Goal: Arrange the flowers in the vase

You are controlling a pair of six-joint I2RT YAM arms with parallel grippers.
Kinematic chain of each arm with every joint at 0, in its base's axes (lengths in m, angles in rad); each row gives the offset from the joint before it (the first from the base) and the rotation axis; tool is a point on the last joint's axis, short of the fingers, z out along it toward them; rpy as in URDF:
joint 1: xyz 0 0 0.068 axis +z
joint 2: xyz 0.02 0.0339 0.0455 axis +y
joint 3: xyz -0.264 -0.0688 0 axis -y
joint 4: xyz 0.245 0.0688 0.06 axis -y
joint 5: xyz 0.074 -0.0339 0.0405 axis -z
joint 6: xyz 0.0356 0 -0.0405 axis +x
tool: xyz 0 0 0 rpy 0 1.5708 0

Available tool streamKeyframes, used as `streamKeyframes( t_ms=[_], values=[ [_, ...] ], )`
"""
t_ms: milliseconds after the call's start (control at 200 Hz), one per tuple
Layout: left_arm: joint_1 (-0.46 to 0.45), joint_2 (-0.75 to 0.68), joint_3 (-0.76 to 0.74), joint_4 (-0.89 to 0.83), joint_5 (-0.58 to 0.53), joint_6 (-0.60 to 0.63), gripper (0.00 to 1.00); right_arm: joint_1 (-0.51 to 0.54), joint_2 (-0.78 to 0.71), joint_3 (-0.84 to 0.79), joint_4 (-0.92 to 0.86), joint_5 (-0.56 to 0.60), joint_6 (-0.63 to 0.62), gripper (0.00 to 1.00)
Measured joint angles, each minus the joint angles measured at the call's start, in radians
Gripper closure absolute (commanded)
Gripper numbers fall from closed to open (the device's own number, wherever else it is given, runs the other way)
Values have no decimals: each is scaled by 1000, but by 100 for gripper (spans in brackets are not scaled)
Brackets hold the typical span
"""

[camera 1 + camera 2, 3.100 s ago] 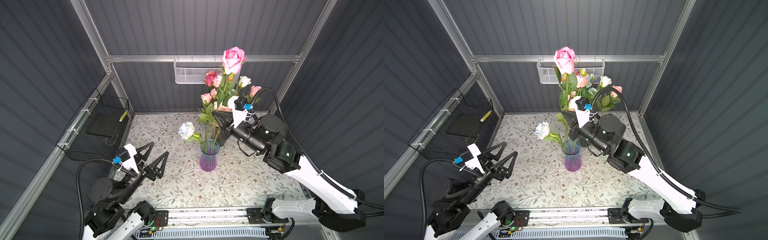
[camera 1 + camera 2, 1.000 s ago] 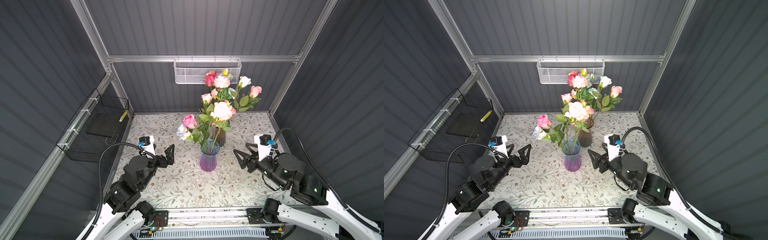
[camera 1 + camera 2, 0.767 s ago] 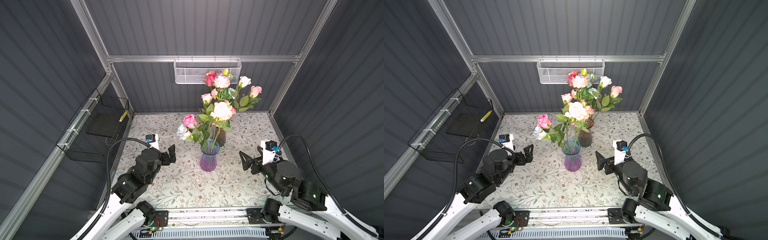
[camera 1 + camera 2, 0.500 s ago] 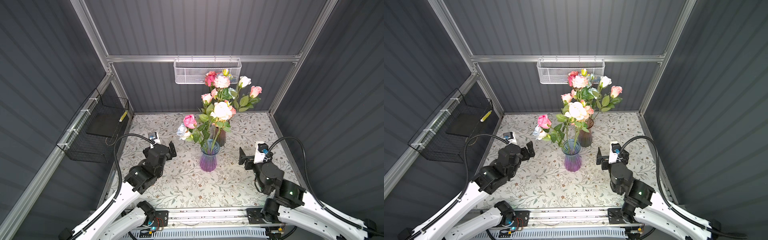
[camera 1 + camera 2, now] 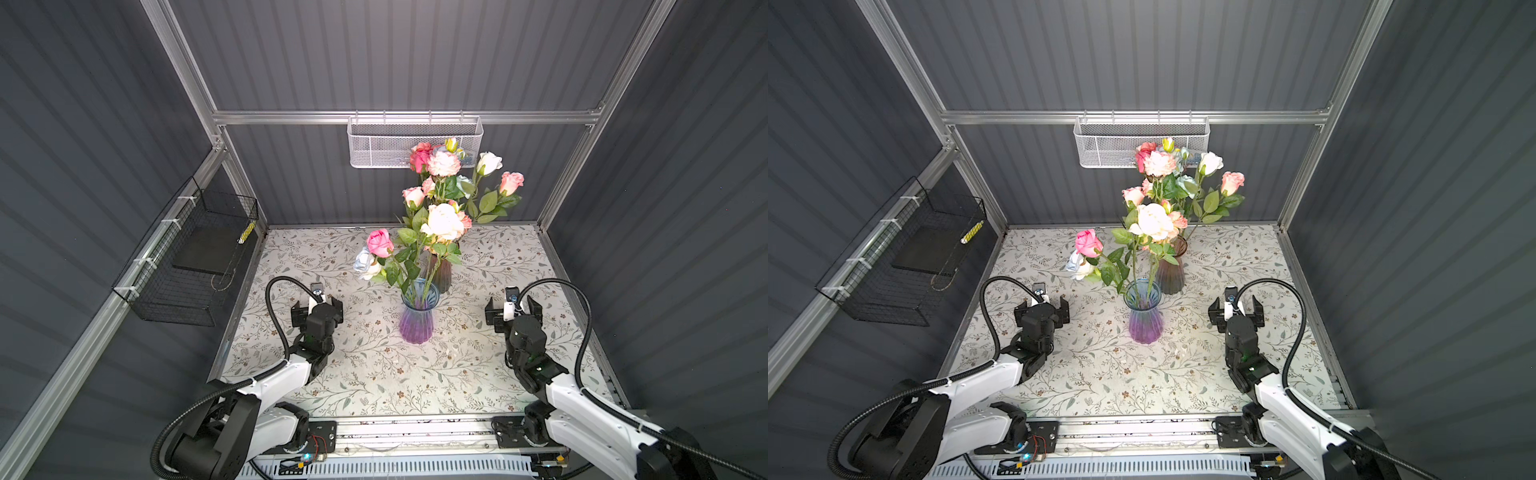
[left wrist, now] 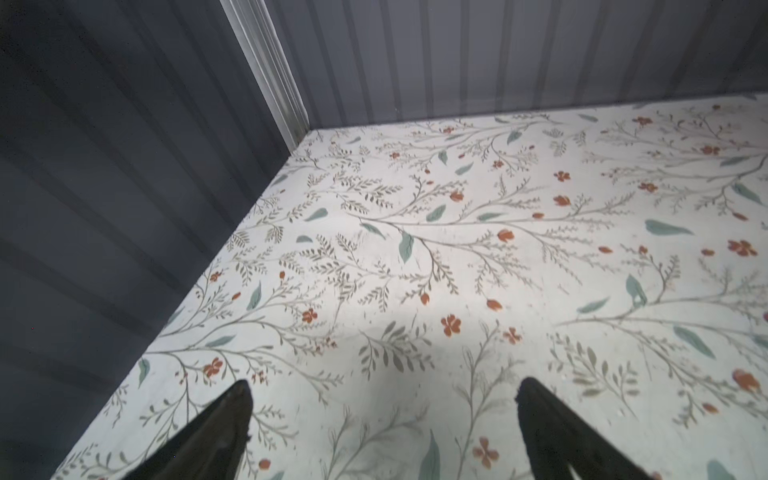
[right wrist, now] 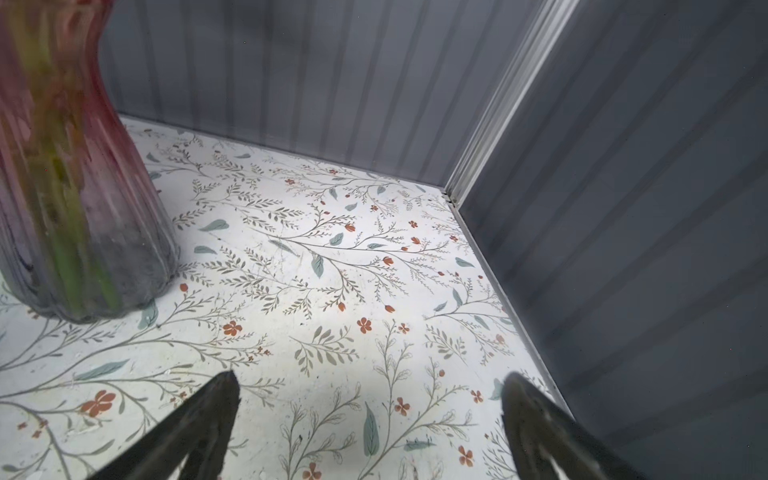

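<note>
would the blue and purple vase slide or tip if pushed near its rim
Probably tip: the vase is tall with a narrow neck, and its long flowers lean out far above the rim, so it looks top-heavy. It looks like ribbed glass, so likely slippery and breakable if it falls. A low push seems safer.

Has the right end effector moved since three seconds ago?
Yes. The right end effector has come away from above the purple vase, down to its right, open and empty.
</note>
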Motion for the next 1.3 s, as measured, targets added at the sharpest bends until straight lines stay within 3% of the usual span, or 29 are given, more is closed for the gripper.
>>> streamKeyframes(
  t_ms=[300,530,615,710,991,1296],
  values=[
    [142,185,-37,218,114,31,0,-171,166,-48,281,-201,38,1],
    [239,290,7,281,231,38,0,-262,450,-78,571,-311,92,1],
    [259,393,10,423,256,47,0,-283,587,-72,679,-336,99,1],
    [274,488,0,483,273,44,0,-315,611,-61,679,-350,128,1],
    [360,491,92,427,413,28,0,-439,564,130,491,-403,249,1],
    [366,491,100,390,460,21,0,-444,564,129,422,-438,282,1]
  ],
)
